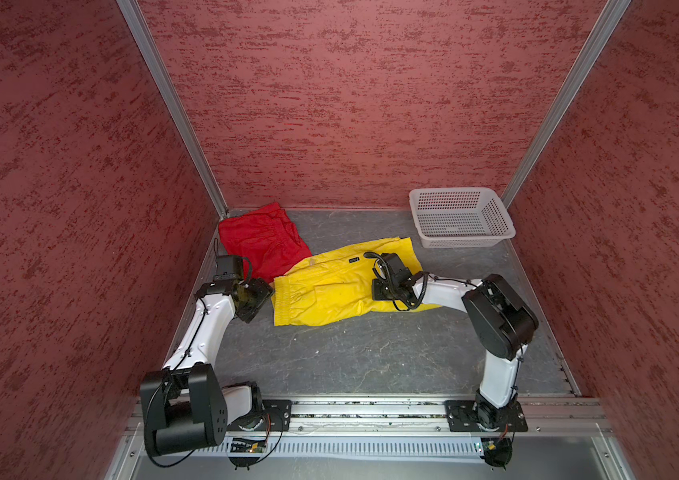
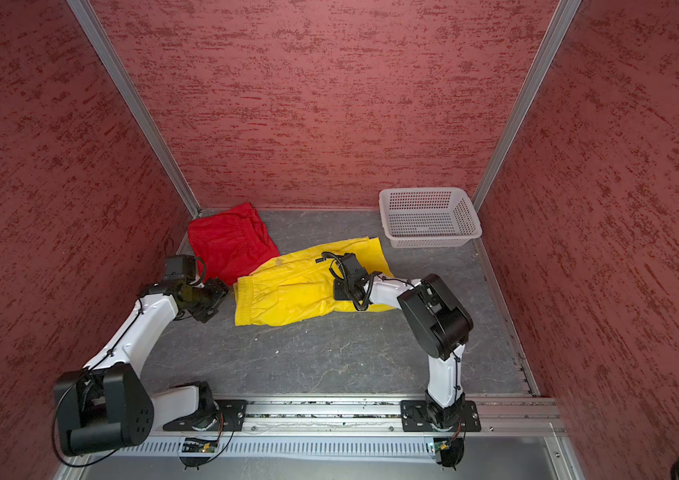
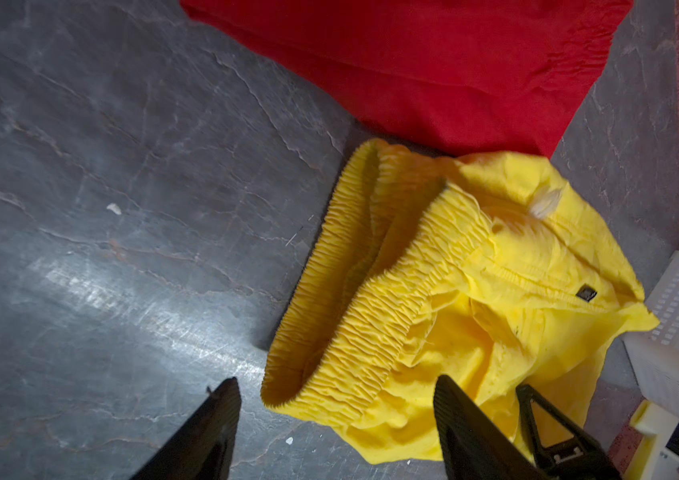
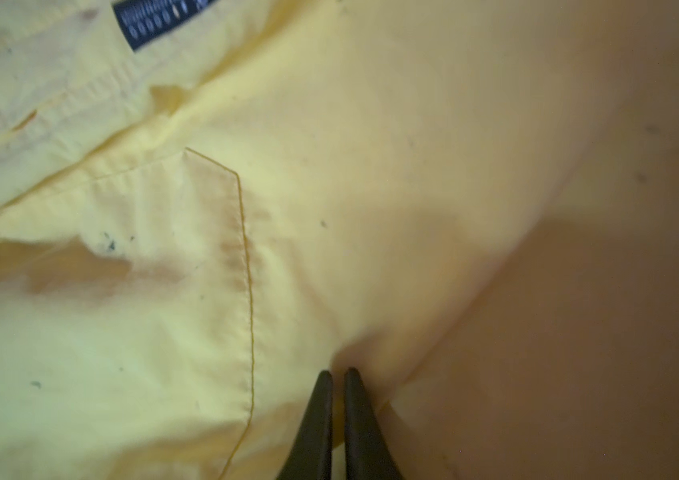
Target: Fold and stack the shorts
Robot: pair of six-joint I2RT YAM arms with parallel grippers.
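The yellow shorts [image 1: 329,291] are lying spread out near the middle of the grey table [image 1: 350,361]. Their crinkly waistband [image 3: 371,316] is pointing to 9 o'clock and their legs are pointing to 3 o'clock. A small black logo [image 1: 353,260] is showing near their far edge, and a pale drawstring [image 3: 545,203] is peeking out by the waistband.

The red shorts [image 1: 263,237] are lying bunched up at 10 o'clock from the yellow pair, in the far corner. The two pairs are touching at one edge. A white basket [image 1: 460,192] is sitting at 2 o'clock from the yellow shorts, near them but apart.

The left gripper [image 1: 257,300] is hanging just beside the waistband, at 9 o'clock from the yellow shorts. Its jaws are spread wide and are holding nothing.

The right gripper [image 4: 338,372] is reaching down onto the yellow shorts toward their 3 o'clock side. Its jaws are squeezed almost together. The wrist view is blurry, but it looks like they are pinching a little fold of the yellow cloth.
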